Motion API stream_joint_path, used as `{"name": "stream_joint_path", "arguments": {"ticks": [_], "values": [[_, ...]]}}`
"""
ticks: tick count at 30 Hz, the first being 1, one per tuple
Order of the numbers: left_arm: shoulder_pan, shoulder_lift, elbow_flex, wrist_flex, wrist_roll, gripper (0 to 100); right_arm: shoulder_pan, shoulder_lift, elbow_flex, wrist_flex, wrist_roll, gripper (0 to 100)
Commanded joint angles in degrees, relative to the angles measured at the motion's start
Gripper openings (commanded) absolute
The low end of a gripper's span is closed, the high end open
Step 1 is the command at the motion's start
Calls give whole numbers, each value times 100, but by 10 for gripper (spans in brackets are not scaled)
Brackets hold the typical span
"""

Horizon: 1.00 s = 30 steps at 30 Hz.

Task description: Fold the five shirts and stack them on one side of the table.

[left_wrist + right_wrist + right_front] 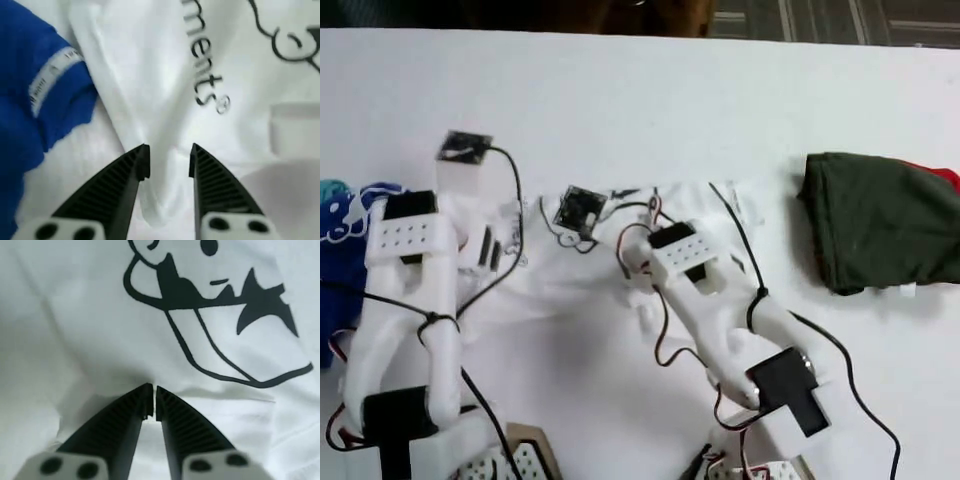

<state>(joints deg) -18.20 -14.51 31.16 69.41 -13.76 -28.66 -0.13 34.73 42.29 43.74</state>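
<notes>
A white shirt with black print lies crumpled across the middle of the table. My left gripper is at its left part, beside a blue shirt, open over a raised fold of white cloth that lies between its fingers. My right gripper is shut on a pinch of the white shirt just below the black drawing. In the high view the left arm stands over the shirt's left end and the right arm over its middle.
A folded dark green shirt lies at the table's right side on top of a red one. The blue shirt sits bunched at the left edge. Bare white table stretches along the far side.
</notes>
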Motion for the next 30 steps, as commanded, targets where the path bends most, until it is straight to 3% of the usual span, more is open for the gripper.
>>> {"name": "stream_joint_path", "arguments": {"ticks": [1,8,15,25,30], "values": [[-211,-132,-189,-747,273,151,154,-136,-387,251,-44,18],[-273,158,13,-1653,800,151,804,-840,-554,690,-9,18],[-273,1591,277,-2699,800,151,1851,-1024,-554,690,-9,18],[-308,2110,-312,-2479,800,151,2853,-470,-554,602,0,18],[-308,2119,-312,-2479,800,151,2914,-954,-554,1807,35,18]]}}
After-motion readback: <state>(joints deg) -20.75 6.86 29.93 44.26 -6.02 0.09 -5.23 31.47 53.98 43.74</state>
